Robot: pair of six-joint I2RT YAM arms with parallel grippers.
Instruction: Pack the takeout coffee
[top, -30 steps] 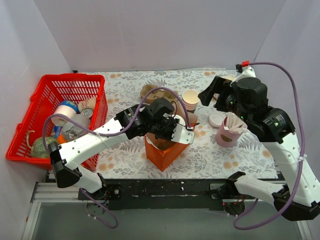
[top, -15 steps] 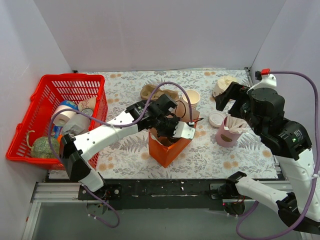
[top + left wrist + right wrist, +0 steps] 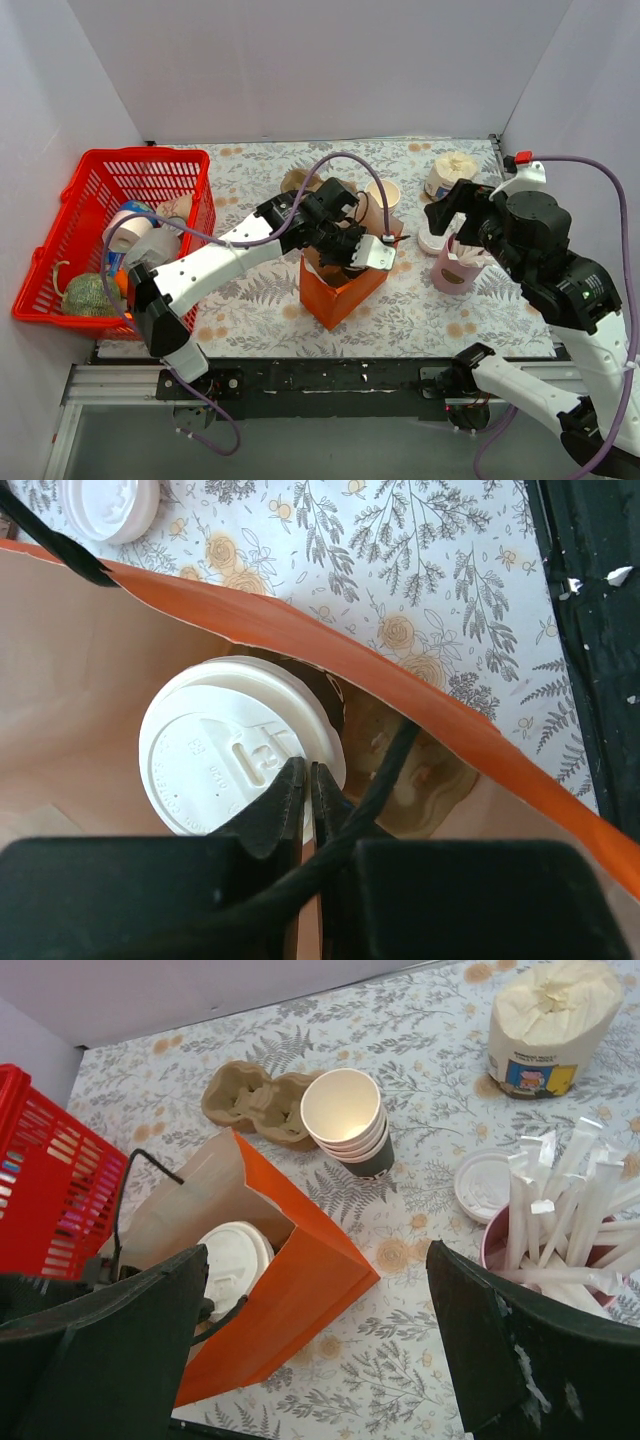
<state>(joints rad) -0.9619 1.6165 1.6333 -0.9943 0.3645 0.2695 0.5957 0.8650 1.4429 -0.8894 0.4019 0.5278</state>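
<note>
The takeout coffee [image 3: 225, 755] stands inside an orange paper bag [image 3: 338, 298]; only its round white lid [image 3: 232, 1260] shows, down in the bag's open mouth. My left gripper [image 3: 307, 772] is shut at the bag's top, just above the lid's edge, with a thin strip of the bag's wall pinched between its fingers and the black cord handle [image 3: 385, 780] running beside them. In the top view the left gripper [image 3: 352, 255] covers the cup. My right gripper [image 3: 318, 1250] is open and holds nothing, hovering above the table to the right of the bag [image 3: 290, 1300]. Seen from above, the right gripper [image 3: 450, 205] hangs near the pink cup.
A stack of lidless cups [image 3: 345, 1110] and a cardboard cup carrier [image 3: 250, 1100] lie behind the bag. A pink cup of white sticks [image 3: 560, 1210], a loose lid [image 3: 483, 1182] and a wrapped roll [image 3: 548, 1020] stand at the right. A red basket [image 3: 110, 160] fills the left.
The left gripper and the bag's top have shifted slightly right and away. The right arm has swung back to the right, off the cup stack.
</note>
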